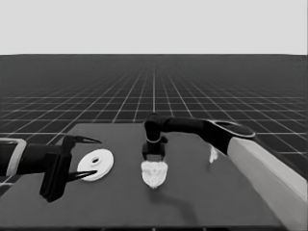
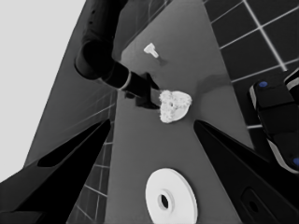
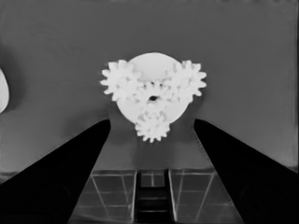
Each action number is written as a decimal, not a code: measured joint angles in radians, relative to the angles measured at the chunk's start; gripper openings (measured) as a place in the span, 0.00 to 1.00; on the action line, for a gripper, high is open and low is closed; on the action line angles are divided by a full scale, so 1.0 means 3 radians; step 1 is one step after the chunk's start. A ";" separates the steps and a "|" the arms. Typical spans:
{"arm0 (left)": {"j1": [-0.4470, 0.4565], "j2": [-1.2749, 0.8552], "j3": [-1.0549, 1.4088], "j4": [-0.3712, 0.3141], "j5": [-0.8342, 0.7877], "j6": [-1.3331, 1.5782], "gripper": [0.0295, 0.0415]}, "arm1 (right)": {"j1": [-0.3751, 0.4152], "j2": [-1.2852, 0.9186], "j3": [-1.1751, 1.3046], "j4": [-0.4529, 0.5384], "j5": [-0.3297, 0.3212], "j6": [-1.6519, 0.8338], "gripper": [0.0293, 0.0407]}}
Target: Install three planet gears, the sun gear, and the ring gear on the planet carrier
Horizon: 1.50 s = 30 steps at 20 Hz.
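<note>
The right gripper (image 1: 154,155) hangs directly above the smaller round part (image 3: 150,70) near the middle of the table (image 1: 202,197), its fingers spread wide with nothing between them. The smaller round part lies flat and carries all four gears: three planet gears (image 3: 120,80) sit around its rim, overhanging the edge, and the sun gear (image 3: 153,95) sits at the centre, meshed with them. The larger round part (image 1: 96,164) lies flat toward the table's left end, well apart from the gear set and uncovered. The left gripper (image 1: 83,159) waits beside it, fingers open and empty. A thin white piece (image 1: 212,155) lies near the right arm.
</note>
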 joint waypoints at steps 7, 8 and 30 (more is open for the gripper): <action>0.0000 0.0000 0.0000 0.0000 0.0000 0.0000 0.75 | -0.1200 -0.4025 0.4142 -0.1664 0.1103 -0.3248 0.81; 0.0000 0.0000 0.0000 0.0000 0.0000 0.0000 0.75 | -0.1236 -0.4189 0.4290 -0.1717 0.1139 -0.3352 0.81; 0.1483 0.2300 -0.4681 -0.0494 0.2207 -0.3280 0.75 | -0.1280 -0.4410 0.4498 -0.1794 0.1190 -0.3500 0.81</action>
